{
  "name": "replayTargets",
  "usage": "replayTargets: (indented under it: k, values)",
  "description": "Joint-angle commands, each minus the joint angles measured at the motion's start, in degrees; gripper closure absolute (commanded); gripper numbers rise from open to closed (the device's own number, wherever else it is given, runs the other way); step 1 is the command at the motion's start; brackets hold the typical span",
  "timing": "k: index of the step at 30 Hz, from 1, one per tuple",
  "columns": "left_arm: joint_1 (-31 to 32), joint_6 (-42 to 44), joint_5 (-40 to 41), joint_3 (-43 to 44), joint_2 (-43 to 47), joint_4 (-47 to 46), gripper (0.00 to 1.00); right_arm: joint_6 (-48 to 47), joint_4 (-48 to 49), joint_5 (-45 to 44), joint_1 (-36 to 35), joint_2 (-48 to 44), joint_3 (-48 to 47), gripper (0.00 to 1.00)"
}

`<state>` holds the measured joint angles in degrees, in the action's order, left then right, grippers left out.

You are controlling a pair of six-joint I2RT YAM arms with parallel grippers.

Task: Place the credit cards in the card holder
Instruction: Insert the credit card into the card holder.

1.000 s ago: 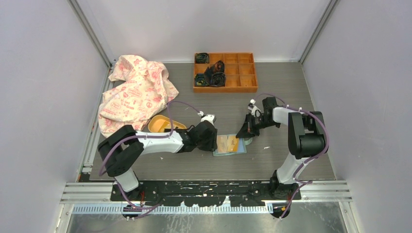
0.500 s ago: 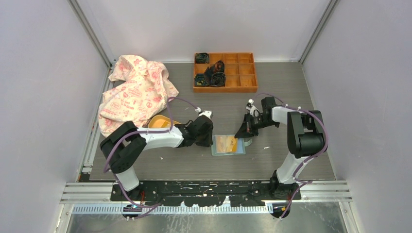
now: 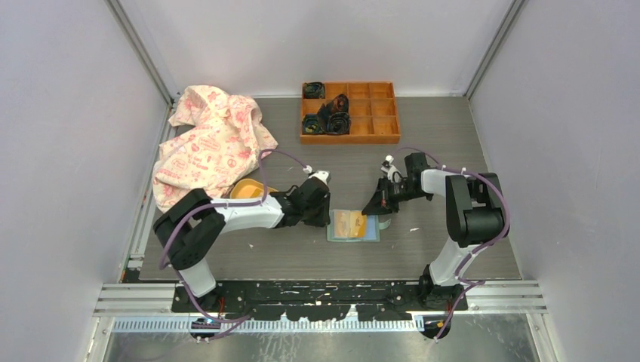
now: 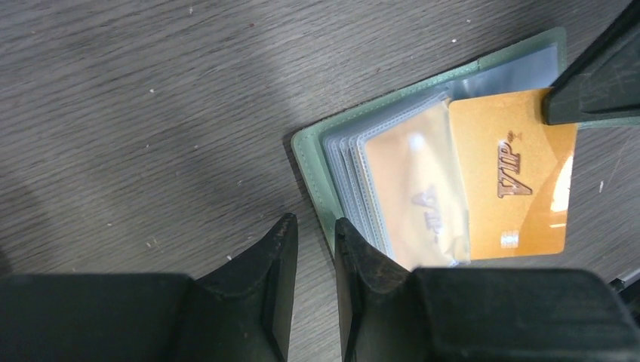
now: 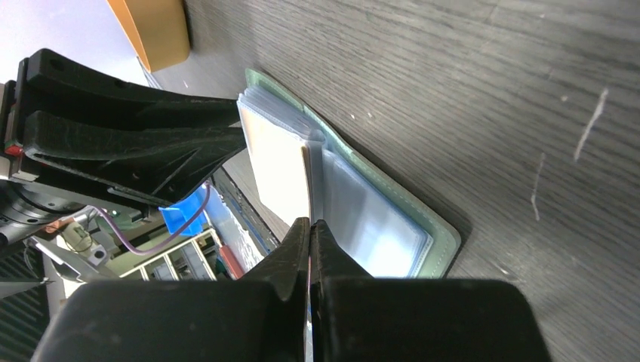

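Note:
The mint-green card holder [image 3: 370,234] lies open on the table, its clear sleeves fanned out [image 4: 309,162] [image 5: 447,235]. One orange credit card [image 4: 411,188] sits inside a sleeve. A second orange card marked VIP [image 4: 513,173] [image 3: 360,223] lies over the right half, its left edge at the sleeves. My right gripper [image 3: 373,208] [image 5: 309,223] is shut on that card's far edge. My left gripper [image 3: 326,214] [image 4: 315,223] hovers low at the holder's left edge. Its jaws stand a narrow gap apart with the holder's edge between them.
An orange compartment tray [image 3: 382,130] holding dark rolled items stands at the back. A pink patterned cloth [image 3: 211,143] is heaped at the back left. A yellow-orange dish [image 3: 247,193] [image 5: 151,30] sits just behind my left arm.
My left gripper has shifted slightly at the holder's left edge, and its jaws have narrowed. The right gripper has nudged the orange card slightly to the left.

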<state>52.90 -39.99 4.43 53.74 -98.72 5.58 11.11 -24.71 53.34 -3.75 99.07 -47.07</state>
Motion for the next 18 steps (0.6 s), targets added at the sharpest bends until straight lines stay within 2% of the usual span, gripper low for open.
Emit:
replayTargets:
  k: [1, 12, 18]
  values:
    - [-0.6, 1.91, -1.25, -0.42, 4.88, -1.5, 0.74, 2.0, 4.18, 1.32, -0.28, 1.02, -0.54, 0.99]
    - [-1.05, 0.9, -9.06, -0.78, 3.85, -4.29, 0.66, 4.87, 7.31, 2.6, -0.18, 2.63, 0.05, 0.99]
    - [-1.06, -0.08, -11.8, 0.1, 1.06, -4.93, 0.65, 5.45, 8.33, 3.48, -0.5, 2.84, 0.63, 0.99]
